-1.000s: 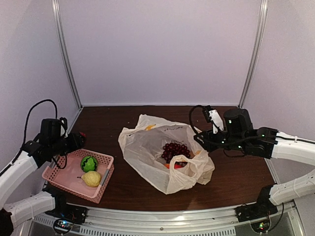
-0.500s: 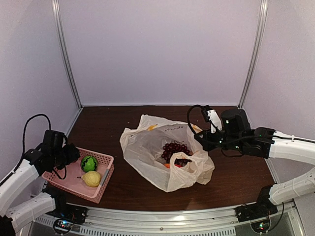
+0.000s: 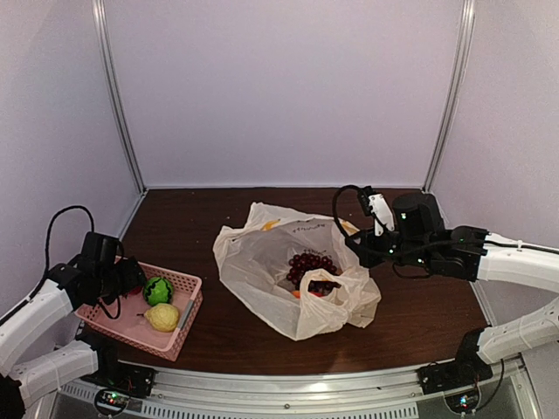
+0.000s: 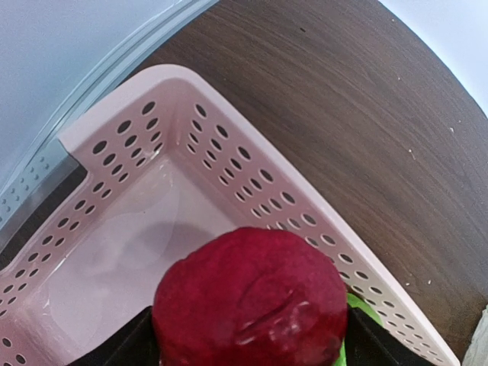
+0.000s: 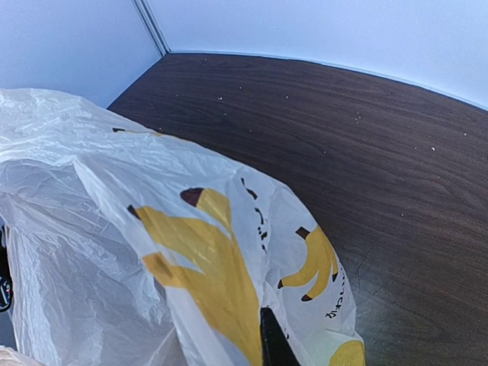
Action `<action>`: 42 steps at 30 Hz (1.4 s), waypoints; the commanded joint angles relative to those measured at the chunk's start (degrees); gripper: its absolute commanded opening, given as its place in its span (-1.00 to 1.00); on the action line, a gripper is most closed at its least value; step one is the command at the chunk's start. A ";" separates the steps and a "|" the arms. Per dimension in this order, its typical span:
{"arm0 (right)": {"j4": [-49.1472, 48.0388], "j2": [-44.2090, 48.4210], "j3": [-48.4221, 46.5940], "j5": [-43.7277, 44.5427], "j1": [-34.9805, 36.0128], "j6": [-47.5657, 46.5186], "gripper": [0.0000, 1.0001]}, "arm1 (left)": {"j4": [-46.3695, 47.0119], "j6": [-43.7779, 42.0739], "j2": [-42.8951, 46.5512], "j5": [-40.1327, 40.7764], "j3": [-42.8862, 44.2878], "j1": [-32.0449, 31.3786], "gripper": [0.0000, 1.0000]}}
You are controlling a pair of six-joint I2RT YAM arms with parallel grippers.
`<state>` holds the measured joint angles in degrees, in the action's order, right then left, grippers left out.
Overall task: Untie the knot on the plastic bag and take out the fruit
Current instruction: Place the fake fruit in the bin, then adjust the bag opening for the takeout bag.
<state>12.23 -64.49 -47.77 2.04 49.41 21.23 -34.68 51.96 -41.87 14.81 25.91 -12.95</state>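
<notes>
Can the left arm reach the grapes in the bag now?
Probably not yet: the left hand is at the pink basket with a red fruit between its fingers, apart from the plastic bag holding the grapes.

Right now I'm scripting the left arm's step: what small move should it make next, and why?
Probably open the left gripper and drop the red apple: it is held in the jaws directly above the pink basket, whose floor below looks bare.

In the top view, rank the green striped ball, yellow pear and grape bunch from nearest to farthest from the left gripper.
1. Green striped ball, in the pink basket beside the left gripper.
2. Yellow pear, basket's near side.
3. Grape bunch, inside the plastic bag at mid-table.
</notes>
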 commanded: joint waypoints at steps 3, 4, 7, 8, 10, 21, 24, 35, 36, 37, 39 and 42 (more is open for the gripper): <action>0.16 0.34 -0.48 1.72 -0.01 0.54 -0.83 | 1.66 -1.06 0.66 -0.12 0.01 0.38 0.87; 0.10 0.25 -0.48 1.69 -0.01 0.56 -0.83 | 1.57 -1.14 0.72 -0.16 0.01 0.38 0.89; 0.15 0.24 -0.40 1.65 -0.01 0.56 -0.83 | 1.01 -1.56 1.46 0.10 0.54 0.38 0.91; 0.10 0.24 -0.40 1.71 -0.01 0.56 -0.84 | 0.79 -1.91 1.85 0.27 0.92 0.36 0.93; 0.18 0.33 -0.40 1.83 -0.01 0.56 -0.84 | 0.52 -3.11 2.79 0.03 2.07 0.38 0.94; 1.16 0.77 -0.82 4.03 -0.13 0.73 -1.00 | 9.99 -24.55 1.88 -28.23 15.35 0.23 0.88; 1.51 0.90 -1.14 4.73 -0.12 1.04 -1.00 | 13.09 -26.73 -2.02 -41.30 18.09 -2.16 0.87; 3.22 -0.23 -3.38 5.41 -0.19 0.61 -1.00 | 23.54 -30.25 -16.85 -43.76 30.32 -27.97 0.95; 3.24 -0.35 -3.53 5.39 -0.19 0.52 -1.00 | 23.99 -30.40 -18.28 -43.55 31.24 -28.75 0.95; 3.24 -0.44 -3.76 5.20 -0.19 0.44 -1.00 | 24.55 -30.49 -19.64 -43.65 31.99 -29.14 0.95; 3.32 -0.77 -4.03 4.95 -0.19 0.26 -1.00 | 24.97 -30.83 -22.57 -42.61 33.50 -29.74 0.95; 3.14 -1.09 -4.35 3.97 -0.19 -0.08 -1.00 | 23.50 -32.09 -26.42 -38.57 35.95 -30.72 0.95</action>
<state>14.24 -64.82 -50.59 6.07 49.41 21.43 -12.84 22.55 -64.16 -27.31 58.61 -42.63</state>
